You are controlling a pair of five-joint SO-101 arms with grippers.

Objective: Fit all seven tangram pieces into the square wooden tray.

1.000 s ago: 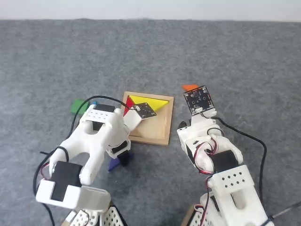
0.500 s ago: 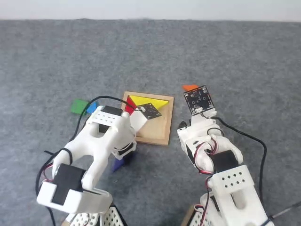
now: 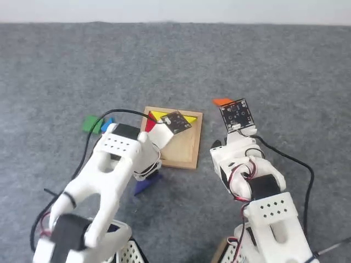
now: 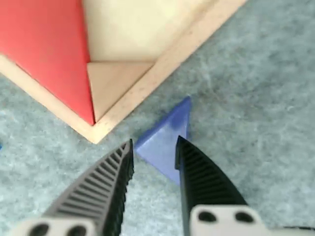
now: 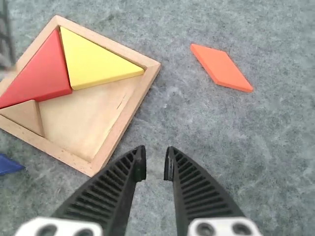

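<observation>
The blue triangle (image 4: 170, 129) lies flat on the bench between the fingers of the left tool (image 4: 154, 142). The jaws stand apart and straddle it, and I cannot tell whether they press on it. Just beyond this tool's tips is a corner of the tray (image 4: 162, 69), close to the triangle but not touching it.

Inside the tray, the red triangle (image 5: 39, 78) and the yellow triangle (image 5: 93, 61) sit edge to edge. A small plain wooden triangle (image 5: 22, 115) fills the corner nearest the left tool.

The right tool (image 5: 154, 162) hangs over bare bench just off the tray's side, its jaws a narrow gap apart and holding nothing. The orange parallelogram (image 5: 221, 69) lies well ahead of it.

A green piece (image 3: 92, 124) and a light blue piece (image 3: 107, 123) lie together, on the far side of the left arm from the tray.

The bench (image 3: 274, 66) has a grey felt-like covering, and a pale wall (image 3: 175, 11) runs behind it.
</observation>
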